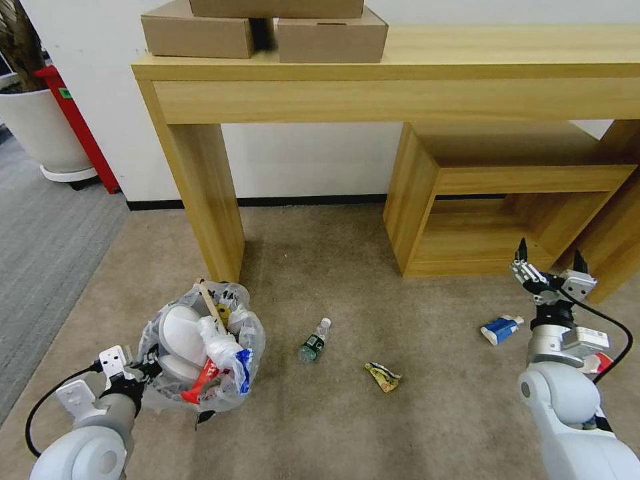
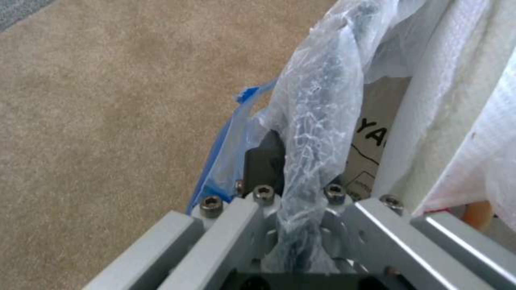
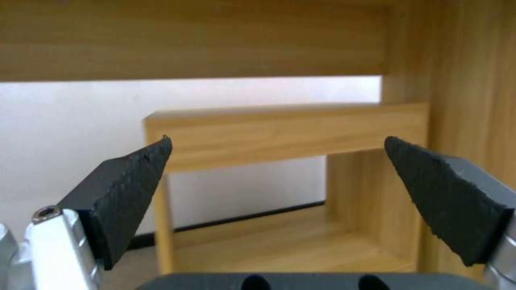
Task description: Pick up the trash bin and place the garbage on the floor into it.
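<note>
From the head view, the trash bin (image 1: 200,350) sits low on the left over the beige floor (image 1: 373,433), just in front of a leg of the wooden desk (image 1: 207,200). Its clear liner bulges with white slippers (image 1: 181,332), a wooden stick (image 1: 211,303) poking up, and red and blue wrappers. The left claw (image 1: 143,365) meets the bin's near-left rim. On the carpet to the bin's right lie a small plastic bottle (image 1: 315,340), then a crumpled wrapper (image 1: 383,377), and farther right a blue-white tube (image 1: 501,329). The right claw (image 1: 551,262) is raised on the right, its two dark tips spread apart with nothing between them, in front of the low wooden shelf unit (image 1: 493,200). Cardboard boxes (image 1: 267,30) rest on the tabletop, and a white plant pot (image 1: 43,133) stands at far left.

The left wrist view shows the left claw (image 2: 301,201) clamped on the bin's bag-covered rim (image 2: 317,112), crinkled plastic running down between its metal parts, with white material and a printed card inside.

The right wrist view shows the right claw (image 3: 277,181) with its fingers (image 3: 129,189) wide apart, facing the wooden shelf unit (image 3: 285,133) and the white wall
</note>
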Controlling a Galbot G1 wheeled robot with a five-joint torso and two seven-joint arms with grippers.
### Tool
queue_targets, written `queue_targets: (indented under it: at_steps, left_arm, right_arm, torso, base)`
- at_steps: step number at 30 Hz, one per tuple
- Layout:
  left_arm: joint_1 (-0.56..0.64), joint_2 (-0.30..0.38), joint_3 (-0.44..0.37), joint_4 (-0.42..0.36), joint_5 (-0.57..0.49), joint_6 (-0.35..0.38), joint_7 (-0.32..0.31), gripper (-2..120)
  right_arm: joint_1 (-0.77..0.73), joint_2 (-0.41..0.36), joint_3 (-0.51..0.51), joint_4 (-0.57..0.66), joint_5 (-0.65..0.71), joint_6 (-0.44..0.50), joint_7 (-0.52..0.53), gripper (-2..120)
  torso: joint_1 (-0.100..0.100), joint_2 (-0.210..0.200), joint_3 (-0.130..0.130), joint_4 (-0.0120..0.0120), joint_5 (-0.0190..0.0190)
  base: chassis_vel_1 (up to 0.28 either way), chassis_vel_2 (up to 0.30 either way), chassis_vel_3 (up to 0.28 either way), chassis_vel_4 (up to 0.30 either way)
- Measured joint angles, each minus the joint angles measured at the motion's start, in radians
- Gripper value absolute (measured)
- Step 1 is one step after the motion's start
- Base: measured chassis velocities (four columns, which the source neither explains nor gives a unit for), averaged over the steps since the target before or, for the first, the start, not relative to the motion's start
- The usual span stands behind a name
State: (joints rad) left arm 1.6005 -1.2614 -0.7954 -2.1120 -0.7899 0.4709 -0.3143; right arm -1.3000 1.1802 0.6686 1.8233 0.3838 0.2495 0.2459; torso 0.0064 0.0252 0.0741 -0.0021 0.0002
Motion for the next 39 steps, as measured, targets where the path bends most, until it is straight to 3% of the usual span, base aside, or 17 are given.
queue_targets:
  at_steps: [9,12,14,17,26,33,39]
  left_arm:
    - [-0.001,-0.001,0.001,0.007,0.007,-0.004,0.000,0]
    - [-0.001,-0.003,0.001,0.012,0.012,-0.007,0.001,0]
    - [-0.002,-0.004,0.001,0.013,0.013,-0.008,0.001,0]
    - [-0.007,-0.007,0.001,0.017,0.014,-0.014,0.001,0]
    - [-0.009,-0.026,0.004,0.025,0.023,-0.021,0.004,0]
    - [-0.010,-0.040,0.003,0.035,0.030,-0.035,0.006,0]
    - [-0.007,-0.054,0.002,0.038,0.040,-0.043,0.009,0]
  right_arm:
    - [-0.046,-0.034,-0.109,0.021,0.044,-0.077,0.051,100]
    - [-0.078,-0.081,-0.176,0.029,0.124,-0.249,0.175,100]
    - [-0.086,-0.099,-0.191,0.030,0.141,-0.296,0.198,100]
    - [-0.104,-0.172,-0.258,0.028,0.251,-0.439,0.257,100]
    - [-0.063,-0.270,-0.448,-0.055,0.387,-0.574,0.260,100]
    - [0.051,-0.308,-0.633,-0.168,0.365,-0.617,0.241,100]
    - [0.153,-0.313,-0.772,-0.246,0.303,-0.566,0.207,100]
  torso:
    - [0.000,0.000,0.000,0.0000,0.0000]
    - [0.000,0.000,0.000,0.0000,0.0001]
    - [0.000,0.000,0.000,0.0001,0.0002]
    - [0.000,0.000,0.000,-0.0002,-0.0001]
    - [0.000,0.000,0.000,0.0000,-0.0001]
    - [0.000,0.000,0.000,0.0000,0.0000]
    - [0.000,0.000,0.000,0.0001,0.0002]
  base:
    - [0.000,0.000,0.000,0.000]
    - [0.000,0.000,0.000,0.000]
    - [0.000,0.000,0.000,0.000]
    - [0.000,0.000,0.000,0.000]
    - [0.000,0.000,0.000,0.000]
    - [0.000,0.000,0.000,0.000]
    - [0.000,0.000,0.000,0.000]
